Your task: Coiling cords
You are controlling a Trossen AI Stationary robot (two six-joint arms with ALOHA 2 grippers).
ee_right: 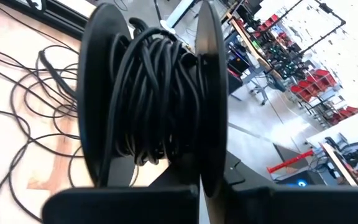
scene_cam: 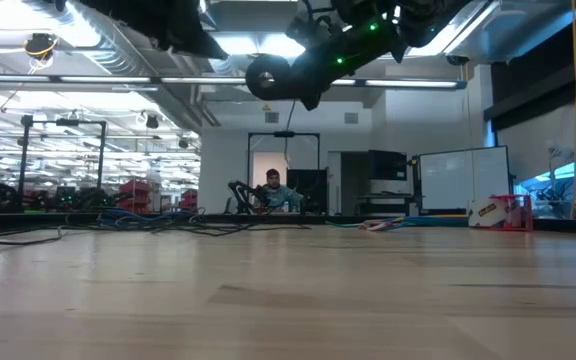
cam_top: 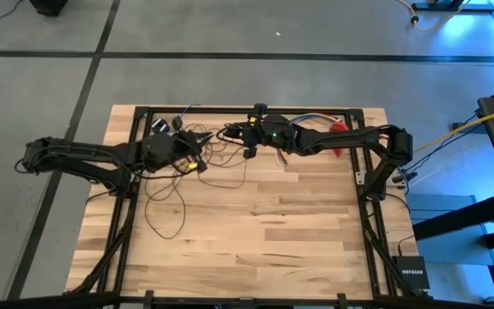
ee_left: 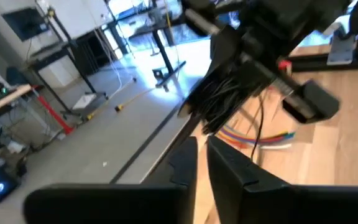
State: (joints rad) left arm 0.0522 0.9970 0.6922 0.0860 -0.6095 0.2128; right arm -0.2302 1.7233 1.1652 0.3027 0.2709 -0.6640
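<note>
You are holding the coiled bundle of the cords [ee_right: 157, 93] in the right gripper [cam_top: 249, 136], clamped tight on it, high above the table [cam_top: 256, 249] near the upper centre of the high view. The left gripper [cam_top: 197, 163], fingers [ee_left: 229, 171] nearly together and carrying nothing visible, is hovering just left of it. The loose cord is trailing down and to the left, sprawling in loops under the left arm, so that arm is sitting nearer the slack to feed next.
</note>
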